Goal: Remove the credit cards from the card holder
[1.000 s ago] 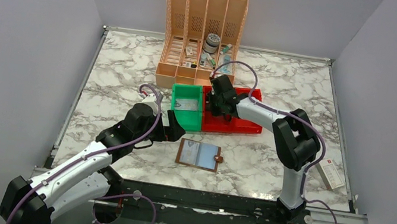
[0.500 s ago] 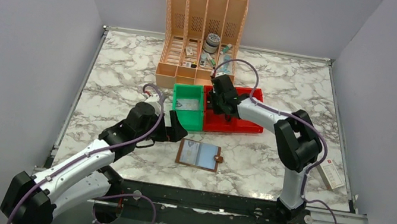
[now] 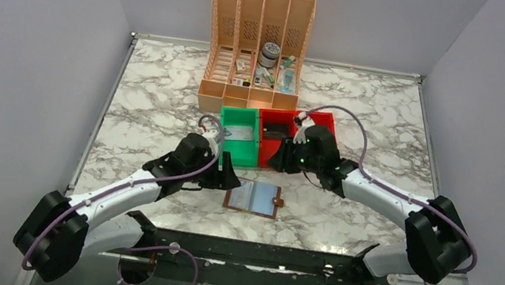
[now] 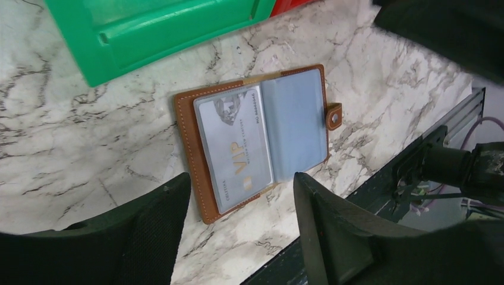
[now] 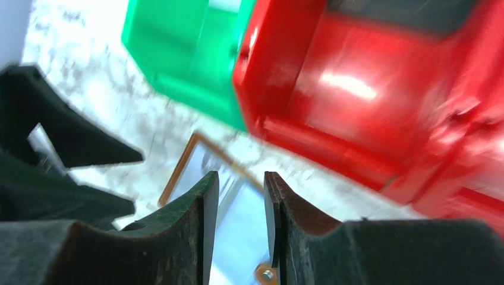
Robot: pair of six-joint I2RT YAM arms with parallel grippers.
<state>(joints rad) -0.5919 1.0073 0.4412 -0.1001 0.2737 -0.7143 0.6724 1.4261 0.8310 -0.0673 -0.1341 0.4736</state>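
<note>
Legible writing: the one credit card (image 4: 235,148) in view — pale grey, behind a clear sleeve — reads "VIP" in gold lettering. The smaller print along its edges is too fine to read.

The card holder (image 4: 255,139) lies open and flat on the marble table (image 4: 71,130), just in front of the green bin (image 4: 160,29). It has a brown leather-like cover, pale stitching and a snap tab (image 4: 334,116) on one edge. The second sleeve looks bluish, and its contents cannot be told.

The left gripper (image 4: 241,181) is just beside the holder, fingers wide apart, nothing held. The right gripper (image 5: 241,181) hangs near the red bin's (image 5: 368,77) front edge — fingers narrowly parted, empty.
</note>
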